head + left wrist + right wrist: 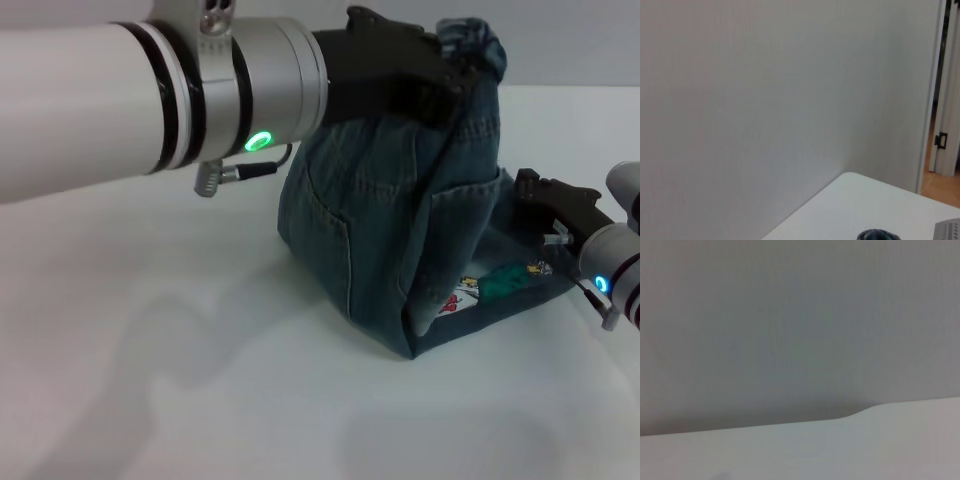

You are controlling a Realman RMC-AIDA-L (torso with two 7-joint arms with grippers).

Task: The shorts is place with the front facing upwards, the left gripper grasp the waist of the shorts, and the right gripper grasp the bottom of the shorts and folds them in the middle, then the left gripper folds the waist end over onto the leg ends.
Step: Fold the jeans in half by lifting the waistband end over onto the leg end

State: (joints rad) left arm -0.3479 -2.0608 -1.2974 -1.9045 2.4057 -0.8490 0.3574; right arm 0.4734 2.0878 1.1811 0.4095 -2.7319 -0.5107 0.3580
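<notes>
Here the left gripper (455,75) is clenched on the waist (475,40) of the shorts (400,220), holding that puckered band high above the white table (150,380) so the denim hangs down from it like a tent. The lower part of the shorts lies on the table toward the robot's right, where the cartoon print (490,285) shows on the flat layer. The leg ends seem to lie at that right side, but their hems cannot be made out clearly. The right gripper (540,195) sits low beside that flat part, at the cloth's edge; whether it is open or closed cannot be told. Judged from this, the middle fold is done and the second fold is under way. What matters next is direction: the flat layer lies below and to the right of the raised waist, so the left gripper, the nearer of the 2, would carry the waist rightward and down onto it.
</notes>
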